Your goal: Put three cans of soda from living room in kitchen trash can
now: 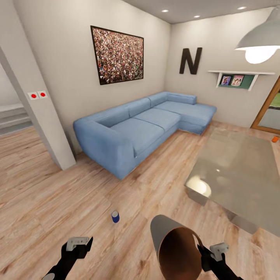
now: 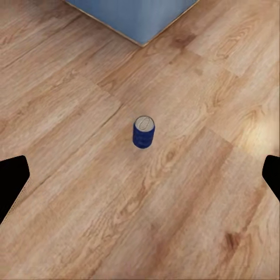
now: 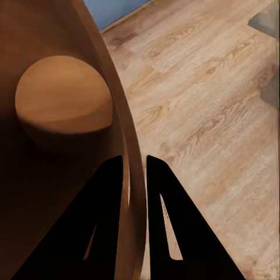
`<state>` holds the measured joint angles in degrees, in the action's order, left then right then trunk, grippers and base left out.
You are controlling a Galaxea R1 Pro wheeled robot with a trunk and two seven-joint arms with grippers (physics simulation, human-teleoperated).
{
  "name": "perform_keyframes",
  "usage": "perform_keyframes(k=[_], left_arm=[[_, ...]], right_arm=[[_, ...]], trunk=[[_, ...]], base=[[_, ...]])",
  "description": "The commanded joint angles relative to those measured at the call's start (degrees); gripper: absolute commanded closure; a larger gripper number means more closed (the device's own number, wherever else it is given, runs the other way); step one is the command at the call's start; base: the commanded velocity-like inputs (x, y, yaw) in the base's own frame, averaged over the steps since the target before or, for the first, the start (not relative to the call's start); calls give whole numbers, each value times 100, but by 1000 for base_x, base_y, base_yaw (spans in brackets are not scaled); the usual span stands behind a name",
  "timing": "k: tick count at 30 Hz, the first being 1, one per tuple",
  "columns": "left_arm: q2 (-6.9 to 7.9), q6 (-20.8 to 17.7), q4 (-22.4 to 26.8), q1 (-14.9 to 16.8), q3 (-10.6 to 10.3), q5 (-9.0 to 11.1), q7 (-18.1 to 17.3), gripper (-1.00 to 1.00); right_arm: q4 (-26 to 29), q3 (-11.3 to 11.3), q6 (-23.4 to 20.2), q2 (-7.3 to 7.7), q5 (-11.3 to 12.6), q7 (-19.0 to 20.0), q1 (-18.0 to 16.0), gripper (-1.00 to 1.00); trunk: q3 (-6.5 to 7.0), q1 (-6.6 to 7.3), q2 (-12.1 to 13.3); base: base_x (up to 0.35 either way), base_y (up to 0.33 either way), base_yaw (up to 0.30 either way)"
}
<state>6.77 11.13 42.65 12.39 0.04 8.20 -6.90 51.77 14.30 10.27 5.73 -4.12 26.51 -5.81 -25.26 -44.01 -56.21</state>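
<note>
Head view showed the right gripper (image 1: 205, 254) pinching the tilted trash can's (image 1: 173, 243) rim; left gripper (image 2: 140, 181) fingers spread above an upright blue soda can (image 2: 143, 132) on the wood floor (image 1: 58, 202).

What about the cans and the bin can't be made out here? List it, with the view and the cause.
- Third can: the blue can and an orange can are on the floor; another may lie behind the sofa or glass table.
- Orange can: head view, too small and near the edge to tell if upright.
- Trash can: cut off by the head view's lower edge; the right gripper pinches its rim.
- Left gripper: open.
</note>
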Motion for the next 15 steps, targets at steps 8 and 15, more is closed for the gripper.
perform_keyframes(k=[8, 15], left_arm=[[0, -5, -79, 1, -4, -3, -4, -100], [0, 1, -303, 1, -1, -3, 3, -100]], right_arm=[[917, 200, -644, 10, 32, 105, -112, 100], [1920, 313, -1550, 79, 297, 277, -211, 100]], trunk=[[0, 0, 0], [0, 0, 0]], base=[[246, 163, 0], [232, 149, 0]])
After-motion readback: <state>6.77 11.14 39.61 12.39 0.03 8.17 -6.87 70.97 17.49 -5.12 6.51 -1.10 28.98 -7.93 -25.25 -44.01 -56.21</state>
